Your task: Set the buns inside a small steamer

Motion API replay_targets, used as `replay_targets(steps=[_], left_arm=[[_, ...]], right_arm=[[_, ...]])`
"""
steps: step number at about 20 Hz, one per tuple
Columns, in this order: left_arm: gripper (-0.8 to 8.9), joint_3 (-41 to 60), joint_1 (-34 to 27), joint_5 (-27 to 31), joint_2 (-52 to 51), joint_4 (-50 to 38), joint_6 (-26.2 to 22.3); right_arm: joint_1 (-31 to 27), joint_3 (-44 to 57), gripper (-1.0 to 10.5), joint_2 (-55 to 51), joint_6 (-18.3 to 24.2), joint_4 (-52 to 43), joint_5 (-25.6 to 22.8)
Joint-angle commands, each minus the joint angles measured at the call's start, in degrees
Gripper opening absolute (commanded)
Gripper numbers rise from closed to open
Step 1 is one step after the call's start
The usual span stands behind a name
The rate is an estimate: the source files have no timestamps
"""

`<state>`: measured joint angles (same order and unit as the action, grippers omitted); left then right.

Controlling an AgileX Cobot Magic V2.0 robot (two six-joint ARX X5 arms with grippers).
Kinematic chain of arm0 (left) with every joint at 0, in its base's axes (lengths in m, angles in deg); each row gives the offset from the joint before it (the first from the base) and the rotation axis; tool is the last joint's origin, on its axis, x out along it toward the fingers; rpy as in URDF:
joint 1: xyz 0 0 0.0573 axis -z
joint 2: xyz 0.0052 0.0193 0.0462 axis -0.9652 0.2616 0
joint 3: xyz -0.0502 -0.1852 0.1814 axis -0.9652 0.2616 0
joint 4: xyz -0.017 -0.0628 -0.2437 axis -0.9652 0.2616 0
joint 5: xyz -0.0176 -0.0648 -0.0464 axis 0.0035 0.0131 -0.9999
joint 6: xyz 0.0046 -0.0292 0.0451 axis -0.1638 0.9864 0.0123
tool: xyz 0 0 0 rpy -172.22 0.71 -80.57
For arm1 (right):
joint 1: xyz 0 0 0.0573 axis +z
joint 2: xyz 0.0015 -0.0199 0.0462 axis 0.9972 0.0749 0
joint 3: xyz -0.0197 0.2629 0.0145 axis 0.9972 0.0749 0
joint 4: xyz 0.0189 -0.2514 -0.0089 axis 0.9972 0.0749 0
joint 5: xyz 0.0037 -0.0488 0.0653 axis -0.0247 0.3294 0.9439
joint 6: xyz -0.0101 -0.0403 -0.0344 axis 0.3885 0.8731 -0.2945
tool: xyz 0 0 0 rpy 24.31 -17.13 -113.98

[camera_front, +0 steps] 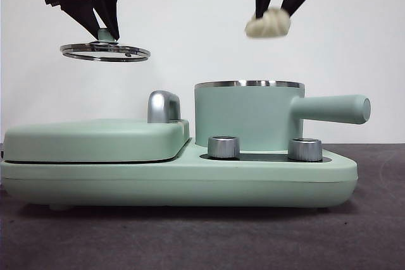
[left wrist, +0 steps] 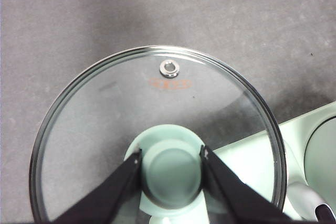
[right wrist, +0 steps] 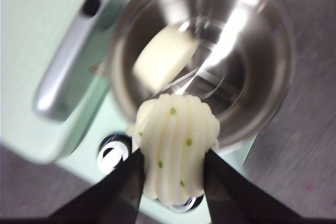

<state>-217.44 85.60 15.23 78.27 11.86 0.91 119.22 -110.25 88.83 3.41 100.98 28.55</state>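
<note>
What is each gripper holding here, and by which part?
Left gripper holds the glass lid by its green knob. Right gripper pinches the ridged bun across its sides, above the steamer.

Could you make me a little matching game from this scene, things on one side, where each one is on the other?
Things:
1. glass lid
2. ridged bun
3. smooth bun
4. chrome handle

Places:
A. lying inside the steamer pot
B. held in the right hand above the pot
C. on the flat griddle cover
D. held up by its green knob in the left hand

Pairs: 1-D, 2-B, 3-A, 4-C
</note>
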Motion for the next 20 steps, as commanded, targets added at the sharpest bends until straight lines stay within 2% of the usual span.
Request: replay_targets(steps=[1, 7, 17, 20], left_arm=[[0.55, -2.25, 0.17, -0.5, -0.13, -0.87, 0.17], [0.55, -2.25, 0.17, -0.5, -0.13, -1.29, 0.17], [0.55, -2.25, 0.17, -0.5, -0.13, -1.27, 0.2], [0.55, -2.25, 0.17, -0.5, -0.13, -1.27, 0.2]], right_arm=[[-1.11, -4.33, 1.6, 5.81, 3.78, 0.79, 0.07], [-2.93, -5.31, 1.6, 14.45, 3.85, 0.85, 0.11], [-3.78, -5.31, 1.7, 18.47, 5.25, 0.07, 0.07], [-4.33, -5.31, 2.8, 18.53, 5.31, 0.02, 0.04]])
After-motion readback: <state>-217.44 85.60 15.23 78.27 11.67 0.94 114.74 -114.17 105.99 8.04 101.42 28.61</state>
